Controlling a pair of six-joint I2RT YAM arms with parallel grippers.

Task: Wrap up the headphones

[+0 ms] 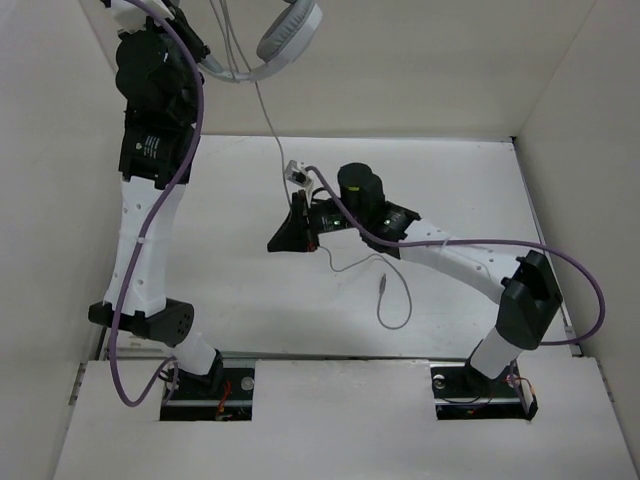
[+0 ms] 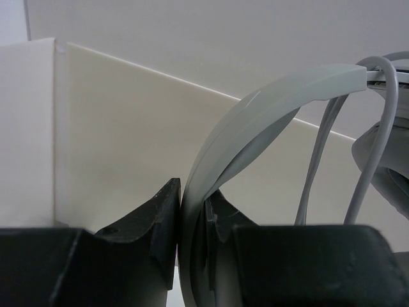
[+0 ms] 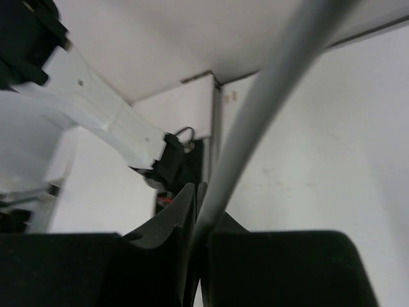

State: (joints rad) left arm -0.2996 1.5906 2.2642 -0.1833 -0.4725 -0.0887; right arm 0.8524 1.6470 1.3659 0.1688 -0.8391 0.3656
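Lying nearest the arm bases, the loose end of the thin grey cord (image 1: 404, 300) curls in an open loop on the white tabletop (image 1: 250, 300) and ends in a small plug (image 1: 385, 285). Just beyond it, over the middle of the tabletop, the right fingers (image 3: 182, 211) are pinched nearly together on the cord. In the right wrist view it runs up out of the narrow gap between them as a blurred grey line. Past that grip the cord climbs in a single slack strand toward the far wall.

At the far end the headphones (image 1: 290, 35) are off the tabletop, held high in front of the back wall by the raised left arm. The left fingers (image 2: 167, 211) are clamped shut on the white headband (image 2: 255, 128), which passes between the two black tips and arches up to the right. Beside the headband two grey strands hang down, and part of a grey ear cup (image 2: 390, 166) shows at the right edge of the left wrist view.
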